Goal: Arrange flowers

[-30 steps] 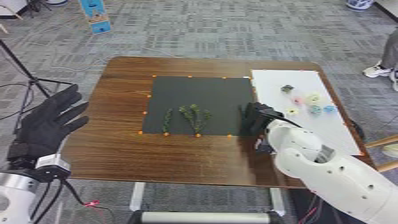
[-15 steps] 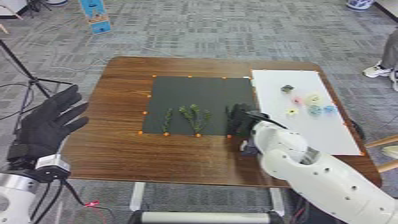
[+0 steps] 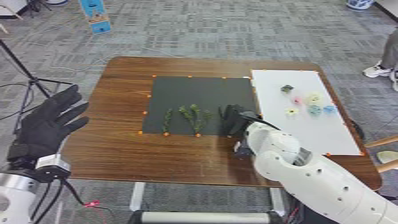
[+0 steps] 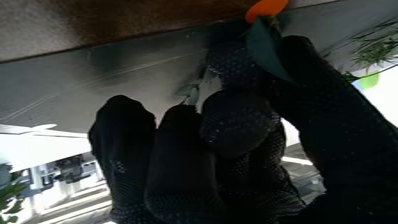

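Observation:
In the head view my right hand (image 3: pixel 236 121) is over the lower right part of the black sheet (image 3: pixel 202 89). The right wrist view shows this hand (image 4: pixel 240 125) shut on a green leafy stem (image 4: pixel 265 47), pinched between thumb and fingers, with a small leaf tip (image 4: pixel 191 92) beyond. Left of it, green sprigs lie on the sheet: a thin one (image 3: pixel 167 120) and bushier ones (image 3: pixel 187 114) beside it. Flowers lie on the white sheet (image 3: pixel 315 135): a yellow one (image 3: pixel 290 111), a pink one (image 3: pixel 298 100) and blue ones (image 3: pixel 329 108). My left hand (image 3: pixel 43 122) is open beside the table's left edge.
The brown table (image 3: pixel 124 160) carries both sheets, with orange markers (image 3: pixel 198 135) along their edges. A dark green piece (image 3: pixel 287 88) lies at the white sheet's upper left. A black tripod (image 3: pixel 34 77) stands left of the table, and a wooden stool (image 3: pixel 387 152) stands at the right.
My right hand has moved left from the boundary between the sheets onto the black sheet, carrying the stem closer to the sprigs. The left hand has stayed still.

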You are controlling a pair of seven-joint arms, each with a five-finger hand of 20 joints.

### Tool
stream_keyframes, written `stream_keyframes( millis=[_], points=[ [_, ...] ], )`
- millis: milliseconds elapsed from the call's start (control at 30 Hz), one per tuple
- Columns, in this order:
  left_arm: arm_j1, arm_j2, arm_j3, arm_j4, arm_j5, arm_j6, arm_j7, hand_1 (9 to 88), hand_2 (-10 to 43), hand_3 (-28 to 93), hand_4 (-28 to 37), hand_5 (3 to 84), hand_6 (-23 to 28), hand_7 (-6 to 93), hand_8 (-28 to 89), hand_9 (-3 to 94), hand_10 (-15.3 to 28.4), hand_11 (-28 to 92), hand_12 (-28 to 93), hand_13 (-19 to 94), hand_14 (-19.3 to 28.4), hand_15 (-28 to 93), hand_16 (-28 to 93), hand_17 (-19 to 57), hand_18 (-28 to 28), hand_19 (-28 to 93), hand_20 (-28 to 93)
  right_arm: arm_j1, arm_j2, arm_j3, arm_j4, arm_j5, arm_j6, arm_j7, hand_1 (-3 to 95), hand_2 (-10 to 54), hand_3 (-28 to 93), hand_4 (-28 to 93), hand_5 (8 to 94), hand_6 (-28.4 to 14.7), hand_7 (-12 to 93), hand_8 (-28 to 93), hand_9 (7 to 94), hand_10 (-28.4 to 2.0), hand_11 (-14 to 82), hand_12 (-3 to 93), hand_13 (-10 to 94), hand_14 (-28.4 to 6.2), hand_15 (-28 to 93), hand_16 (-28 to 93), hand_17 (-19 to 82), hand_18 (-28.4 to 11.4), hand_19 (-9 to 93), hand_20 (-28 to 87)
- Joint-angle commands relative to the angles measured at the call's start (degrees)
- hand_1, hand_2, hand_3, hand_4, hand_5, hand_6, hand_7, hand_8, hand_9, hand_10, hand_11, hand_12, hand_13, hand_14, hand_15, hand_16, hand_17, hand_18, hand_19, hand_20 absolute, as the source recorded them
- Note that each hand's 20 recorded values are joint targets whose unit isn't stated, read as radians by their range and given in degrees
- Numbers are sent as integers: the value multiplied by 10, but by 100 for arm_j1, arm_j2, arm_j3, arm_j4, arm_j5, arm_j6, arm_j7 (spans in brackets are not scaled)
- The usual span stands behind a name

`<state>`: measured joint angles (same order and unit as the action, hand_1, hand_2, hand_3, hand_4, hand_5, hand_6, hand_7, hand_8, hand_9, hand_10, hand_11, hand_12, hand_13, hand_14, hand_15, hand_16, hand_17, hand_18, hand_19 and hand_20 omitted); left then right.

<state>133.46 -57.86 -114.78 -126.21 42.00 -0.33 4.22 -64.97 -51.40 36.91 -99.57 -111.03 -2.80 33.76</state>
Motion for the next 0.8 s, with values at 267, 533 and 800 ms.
stream_keyframes(
  millis=[267, 533, 800],
  points=[
    [16, -34, -6, -25, -34, -35, -52, 201, -50, 693, -283, 244, 24, 187, -100, 203, 99, 176, 147, 186, 127, 173, 33, -131, 221, 389, 67, -155, -40, 68, -34, -95, -472, 202, 383, -95, 726, -218, 735, 12, 480, 183, 852, -80, 612, 391, 837, -49, 829, 391, 587, -200, 932, 747],
    [38, -42, -6, -27, -41, -42, -43, 199, -51, 696, -283, 244, 24, 188, -101, 204, 96, 174, 146, 187, 127, 173, 34, -131, 221, 390, 67, -236, -10, 267, -253, -380, -460, 229, 276, -95, 761, -259, 735, 1, 502, -113, 847, -78, 613, 387, 835, -47, 830, 386, 589, -199, 932, 745],
    [35, -36, 1, -26, -36, -66, -52, 200, -51, 696, -283, 243, 23, 186, -101, 205, 99, 175, 147, 187, 127, 173, 34, -131, 221, 389, 67, -647, 360, 1213, -958, 43, 734, -29, 237, -95, 735, -266, 713, -15, 455, -118, 826, -94, 592, 386, 806, -61, 815, 389, 558, -199, 932, 728]
  ],
)
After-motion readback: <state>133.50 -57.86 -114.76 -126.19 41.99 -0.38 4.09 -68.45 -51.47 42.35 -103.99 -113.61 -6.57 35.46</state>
